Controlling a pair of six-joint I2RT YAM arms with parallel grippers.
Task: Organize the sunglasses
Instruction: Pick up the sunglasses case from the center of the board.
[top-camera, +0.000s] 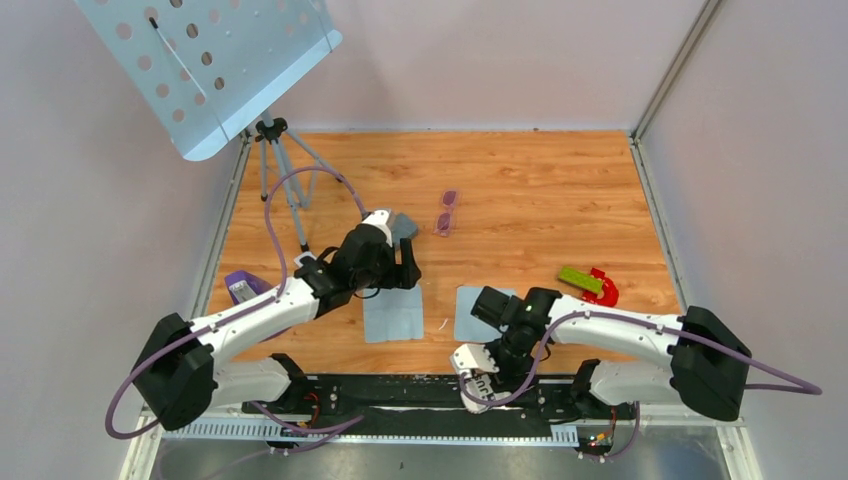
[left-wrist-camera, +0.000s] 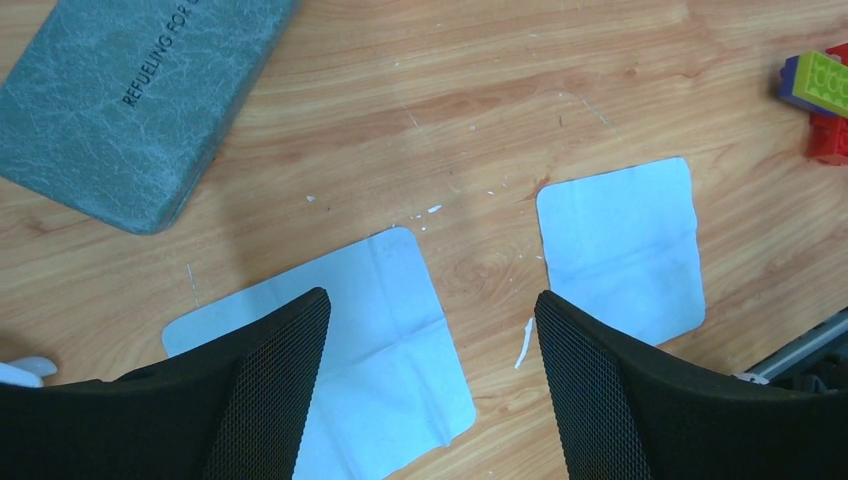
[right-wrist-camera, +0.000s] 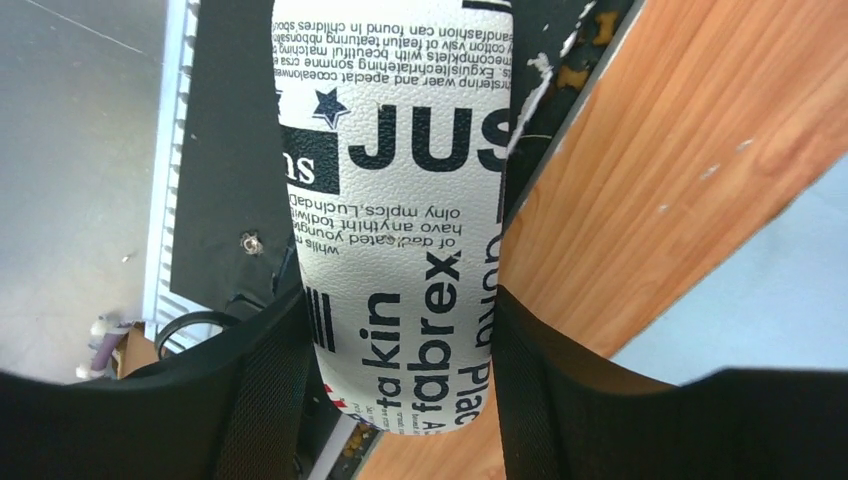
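Note:
The sunglasses (top-camera: 447, 212), a small pair with purple lenses, lie on the wooden table (top-camera: 540, 190) near the middle back, away from both grippers. My left gripper (top-camera: 407, 272) (left-wrist-camera: 430, 297) hovers open over a light blue cloth (left-wrist-camera: 400, 340), with nothing between its fingers. A marbled grey glasses case (top-camera: 404, 226) (left-wrist-camera: 120, 100) lies just behind it. My right gripper (top-camera: 490, 368) (right-wrist-camera: 400, 295) is at the table's near edge, shut on a white case with black lettering (top-camera: 480, 392) (right-wrist-camera: 400, 150), one finger against each long side.
Two light blue cloths (top-camera: 392, 313) (top-camera: 472, 312) lie side by side near the front. Red and green toy bricks (top-camera: 590, 283) sit at the right. A purple object (top-camera: 240, 285) lies at the left edge. A tripod with a perforated panel (top-camera: 210, 70) stands back left.

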